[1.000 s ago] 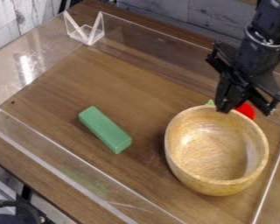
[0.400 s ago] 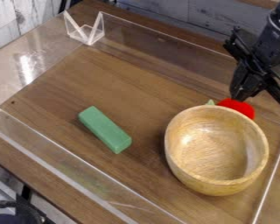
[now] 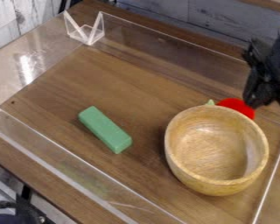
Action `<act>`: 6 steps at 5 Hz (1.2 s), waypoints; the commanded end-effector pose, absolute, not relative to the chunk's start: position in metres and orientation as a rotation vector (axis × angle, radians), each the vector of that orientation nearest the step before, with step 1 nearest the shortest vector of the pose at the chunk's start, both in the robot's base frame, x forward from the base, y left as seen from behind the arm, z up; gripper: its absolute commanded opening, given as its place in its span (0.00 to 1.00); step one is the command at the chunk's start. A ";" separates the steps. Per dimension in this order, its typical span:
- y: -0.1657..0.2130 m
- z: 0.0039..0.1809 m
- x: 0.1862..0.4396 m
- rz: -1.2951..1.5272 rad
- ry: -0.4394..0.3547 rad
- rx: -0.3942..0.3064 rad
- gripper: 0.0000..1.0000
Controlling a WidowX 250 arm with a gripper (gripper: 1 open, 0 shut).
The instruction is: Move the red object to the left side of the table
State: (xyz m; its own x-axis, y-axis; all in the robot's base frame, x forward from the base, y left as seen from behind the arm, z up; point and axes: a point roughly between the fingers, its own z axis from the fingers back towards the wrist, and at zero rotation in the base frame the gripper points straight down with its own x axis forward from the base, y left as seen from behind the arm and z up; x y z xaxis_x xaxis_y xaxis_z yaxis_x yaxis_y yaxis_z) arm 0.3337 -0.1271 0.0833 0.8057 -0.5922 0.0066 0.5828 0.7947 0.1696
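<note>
The red object (image 3: 237, 107) is a small bright-red toy with a bit of light green at its left. It lies on the table (image 3: 143, 87) at the far right, just behind the rim of the wooden bowl (image 3: 216, 149). My black gripper (image 3: 261, 94) hangs just above and to the right of it, partly cut off by the frame's right edge. It is blurred, so I cannot make out how its jaws stand. Nothing shows between them.
A green rectangular block (image 3: 105, 129) lies left of centre. Low clear acrylic walls (image 3: 60, 166) edge the tabletop, and a small clear stand (image 3: 84, 28) sits at the back left corner.
The gripper has moved right and away from the red object, which it covered a second ago. The toy now lies uncovered behind the bowl. Bowl and green block have not moved.
</note>
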 end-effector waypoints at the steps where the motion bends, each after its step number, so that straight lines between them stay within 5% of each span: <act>1: -0.125 0.090 0.348 -0.676 -0.136 0.157 0.00; 4: -0.092 0.082 0.377 -0.795 -0.148 0.150 0.00; 6: -0.065 0.082 0.372 -0.916 -0.173 0.129 0.00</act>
State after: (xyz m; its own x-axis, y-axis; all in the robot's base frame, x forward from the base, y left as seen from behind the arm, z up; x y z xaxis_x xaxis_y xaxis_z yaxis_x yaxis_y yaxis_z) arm 0.3661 -0.0681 0.0564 0.5970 -0.8013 0.0397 0.7914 0.5963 0.1346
